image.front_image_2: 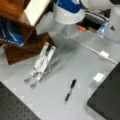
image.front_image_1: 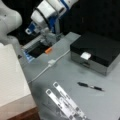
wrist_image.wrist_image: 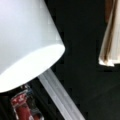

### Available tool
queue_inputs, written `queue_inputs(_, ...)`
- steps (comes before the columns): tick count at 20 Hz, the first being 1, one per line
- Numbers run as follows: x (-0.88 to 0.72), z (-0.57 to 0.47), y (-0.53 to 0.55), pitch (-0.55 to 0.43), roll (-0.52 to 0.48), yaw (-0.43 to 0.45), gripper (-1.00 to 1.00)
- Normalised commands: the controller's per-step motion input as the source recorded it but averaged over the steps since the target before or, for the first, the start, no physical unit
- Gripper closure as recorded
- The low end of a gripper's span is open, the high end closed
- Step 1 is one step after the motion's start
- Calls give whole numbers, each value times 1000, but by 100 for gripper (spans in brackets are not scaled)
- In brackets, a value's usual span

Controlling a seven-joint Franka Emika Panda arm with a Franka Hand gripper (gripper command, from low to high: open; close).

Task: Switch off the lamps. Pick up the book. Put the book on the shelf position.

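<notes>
The book (image.front_image_1: pixel 11 75) is blue, at a front view's left, inside the brown wooden shelf position (image.front_image_1: pixel 23 115). In a front view it shows as a blue cover inside the reddish-brown shelf position (image.front_image_2: pixel 27 46). A white lamp shade (wrist_image.wrist_image: pixel 25 42) fills the wrist view's left; I cannot tell whether it is lit. My gripper (image.front_image_1: pixel 48 38) hangs under the white and blue arm, up and to the left of a small orange piece (image.front_image_1: pixel 48 50) at the table's far edge. It holds nothing that I can see. In a front view the gripper (image.front_image_2: pixel 67 31) is a blur.
A black-lidded box (image.front_image_1: pixel 97 51) stands at a front view's right. A black pen (image.front_image_1: pixel 90 86) lies on the grey table, and perforated metal strips (image.front_image_1: pixel 66 102) lie near the bottom. A white cable with an inline switch (image.front_image_1: pixel 51 62) runs across the table.
</notes>
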Motion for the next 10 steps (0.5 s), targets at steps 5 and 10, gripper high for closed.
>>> queue_inputs(5,390,-253,431,-304,694,-292,-100)
queue_inputs(10,269,-225,119,-198,536,-205,-100)
